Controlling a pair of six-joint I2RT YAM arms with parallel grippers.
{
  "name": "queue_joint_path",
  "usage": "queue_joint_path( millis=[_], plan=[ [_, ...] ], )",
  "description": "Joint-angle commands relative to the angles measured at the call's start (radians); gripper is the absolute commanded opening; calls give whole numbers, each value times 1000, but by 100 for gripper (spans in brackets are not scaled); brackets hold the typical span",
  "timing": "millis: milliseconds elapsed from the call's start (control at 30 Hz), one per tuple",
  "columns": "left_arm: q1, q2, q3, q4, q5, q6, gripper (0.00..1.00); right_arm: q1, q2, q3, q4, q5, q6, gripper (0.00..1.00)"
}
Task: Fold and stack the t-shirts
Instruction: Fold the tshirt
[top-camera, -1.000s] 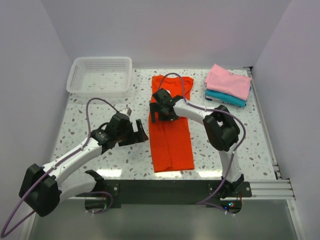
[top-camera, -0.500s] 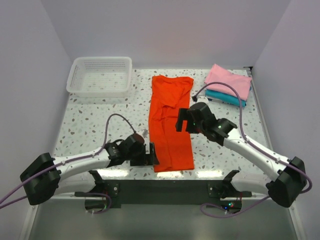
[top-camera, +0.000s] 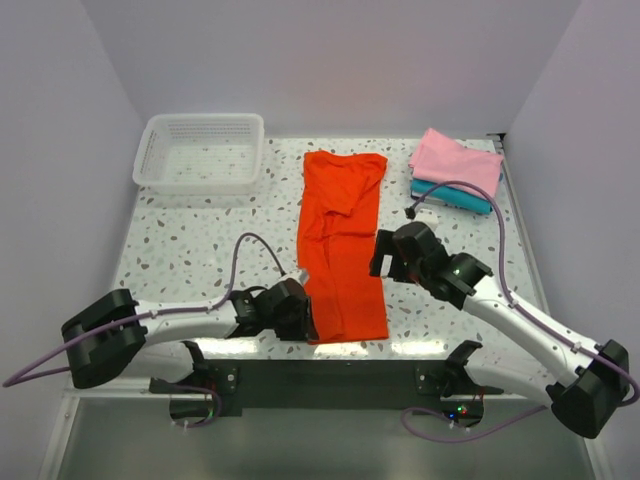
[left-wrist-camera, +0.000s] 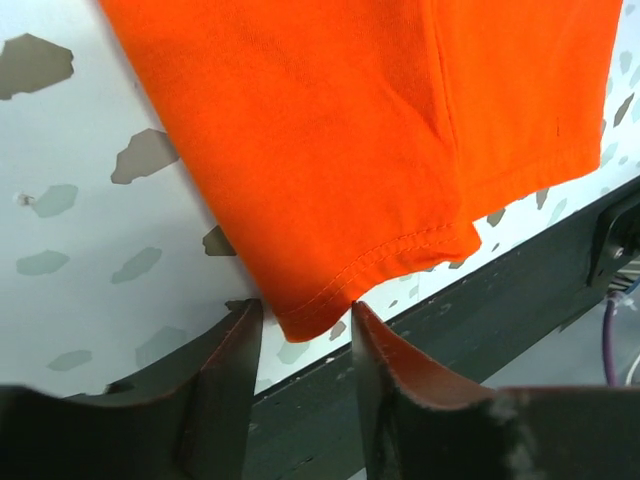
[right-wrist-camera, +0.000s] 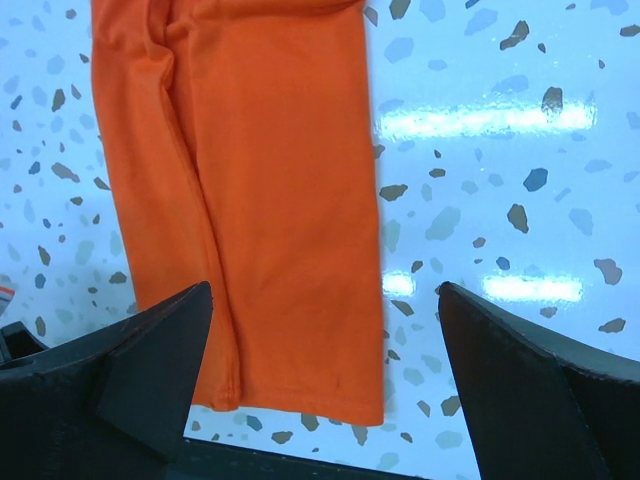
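Note:
The orange-red t-shirt (top-camera: 340, 250) lies flat on the table as a long strip folded lengthwise, collar end far and hem near. My left gripper (top-camera: 300, 322) is low at its near left corner. In the left wrist view the jaws are narrowed around that hem corner (left-wrist-camera: 305, 318), with the cloth tip between the fingertips and not visibly pinched. My right gripper (top-camera: 385, 262) hovers over the shirt's right edge; it is wide open, and the orange cloth (right-wrist-camera: 260, 200) lies flat below it. The pink t-shirt (top-camera: 457, 162) rests folded on the teal one (top-camera: 452, 195) at the far right.
A white mesh basket (top-camera: 200, 150) stands at the far left. The table's dark front rail (left-wrist-camera: 480, 300) runs just in front of the left fingers. Walls close in on both sides and at the back.
My left arm swung down to the shirt's near left corner and its jaws narrowed. My right arm pulled off the shirt's upper part toward its right edge, staying open.

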Motion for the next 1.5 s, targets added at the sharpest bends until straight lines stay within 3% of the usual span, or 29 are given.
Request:
queue_joint_path(
  millis=[0,67,233,533,767,900,1033,1267,1467],
  plan=[
    [-10,33,23,18,-25,-1,39,-2,-10,-29,-39,30,30,99],
    [-16,45,25,21,-23,0,32,-2,-13,-35,-53,41,43,99],
    [-33,97,31,10,3,-4,0,-2,-21,-61,-122,62,92,99],
    [-36,91,37,-82,6,17,0,0,-55,-216,-126,-286,92,99],
    [-36,91,60,-131,6,40,0,4,-15,-354,47,-465,122,95],
    [-36,76,59,-128,3,42,0,9,34,-374,85,-463,135,85],
    [-36,73,60,-117,9,43,0,10,31,-389,110,-447,149,62],
    [-38,76,57,-102,31,42,0,20,25,-420,73,-433,210,52],
    [-38,65,50,-102,35,39,0,37,-38,-464,56,-438,244,26]
  ],
)
